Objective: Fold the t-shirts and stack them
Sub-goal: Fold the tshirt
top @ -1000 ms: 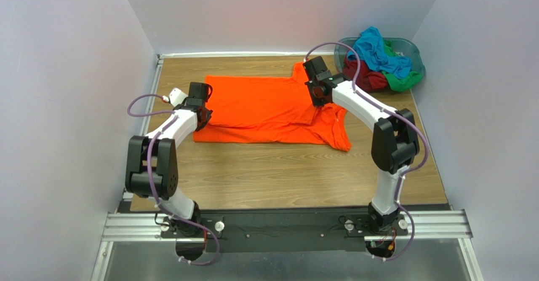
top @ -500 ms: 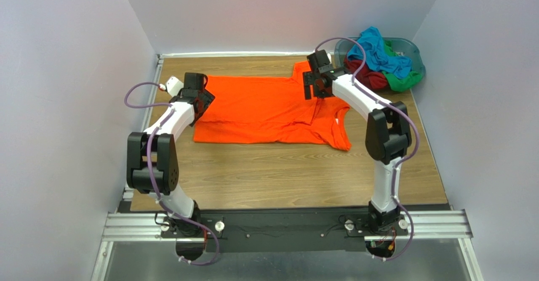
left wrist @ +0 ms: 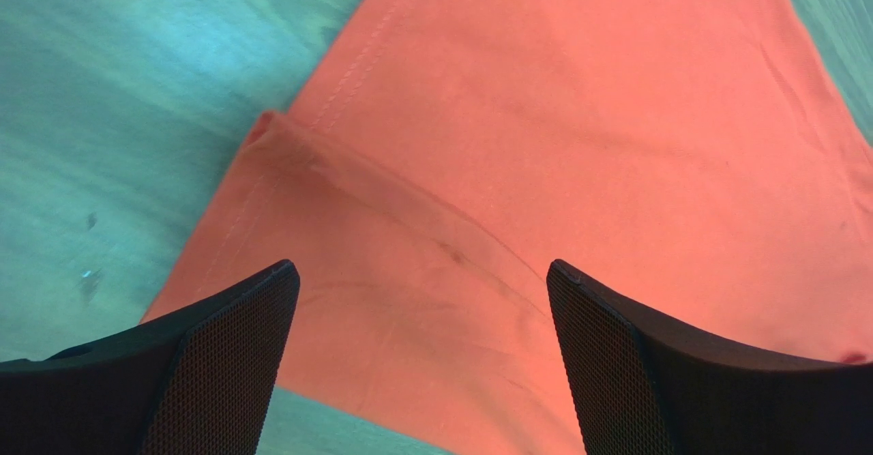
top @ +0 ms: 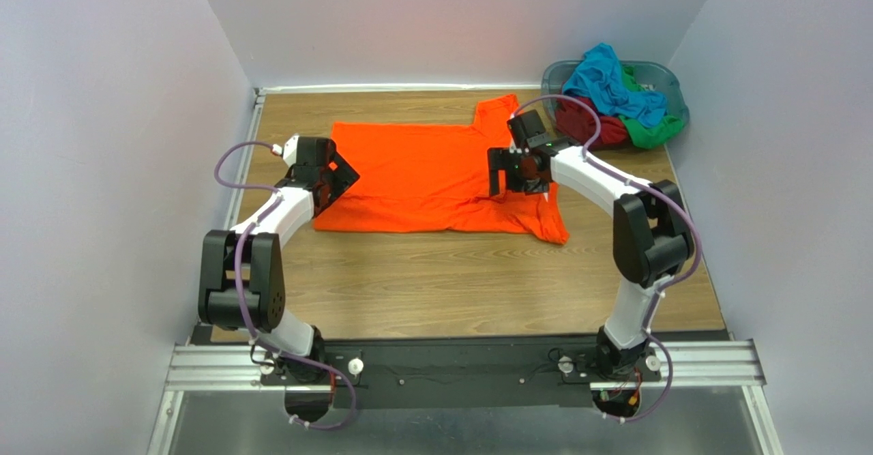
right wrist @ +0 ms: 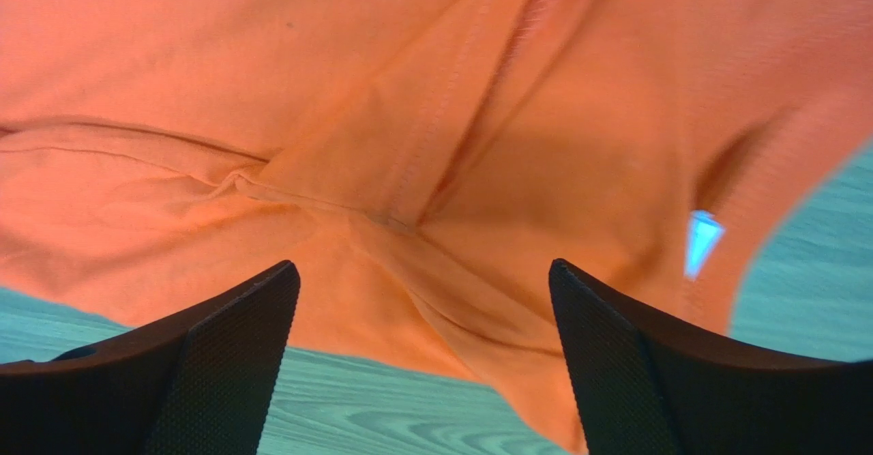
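Observation:
The bright orange t-shirt (top: 430, 174) lies spread across the wooden table, its near long edge folded over onto the body. My left gripper (top: 338, 177) hovers open over the shirt's left end, nothing between its fingers (left wrist: 220, 358); the fold line and hem of the orange t-shirt (left wrist: 574, 148) show below. My right gripper (top: 509, 172) stands open above the sleeve area at the right end, over the rumpled cloth of the orange t-shirt (right wrist: 410, 117). The turquoise t-shirt (top: 613, 82), dark red t-shirt (top: 584, 126) and green t-shirt (top: 654, 131) lie heaped at the back right.
A grey-blue plastic basket (top: 668, 74) holds the heap in the back right corner. White walls enclose the table (top: 461, 281) on the left, back and right. The arms' bases sit on the black rail at the near edge.
Both grippers went from shut to open and let go of the orange shirt. The right gripper moved toward the near side, uncovering the far sleeve. The left gripper swung out and back.

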Motion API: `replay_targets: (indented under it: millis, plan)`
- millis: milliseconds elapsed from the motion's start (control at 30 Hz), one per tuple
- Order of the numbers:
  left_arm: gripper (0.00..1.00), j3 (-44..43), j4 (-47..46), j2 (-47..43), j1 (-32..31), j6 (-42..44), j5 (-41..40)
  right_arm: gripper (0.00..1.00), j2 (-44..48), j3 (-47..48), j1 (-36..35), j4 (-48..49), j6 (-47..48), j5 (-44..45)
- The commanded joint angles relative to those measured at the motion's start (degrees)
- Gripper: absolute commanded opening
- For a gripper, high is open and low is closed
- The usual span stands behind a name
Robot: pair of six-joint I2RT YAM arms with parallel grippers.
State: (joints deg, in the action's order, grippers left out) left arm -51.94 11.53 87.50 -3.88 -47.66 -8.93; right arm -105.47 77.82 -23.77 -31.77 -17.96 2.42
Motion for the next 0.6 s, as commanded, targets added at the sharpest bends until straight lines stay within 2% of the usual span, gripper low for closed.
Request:
replay_targets:
  millis: [0,200,400,567]
  plan:
    - [0.98,-0.5,-3.3,2.9,-0.1,3.9,3.4,0.95,-2.9,-0.3,0.0,3.0,-0.6,-6.2]
    - [0.98,0.3,-3.3,4.8,-0.1,4.7,2.3,0.84,-7.5,2.0,-0.1,3.7,1.0,-7.9]
    - [0.98,1.3,-3.1,5.9,0.1,5.0,1.2,0.78,-9.7,2.4,-0.1,4.3,1.3,-8.8]
    - [0.98,2.5,-3.0,6.0,0.1,5.0,0.3,0.66,-10.1,2.5,-0.1,4.3,1.3,-8.3]
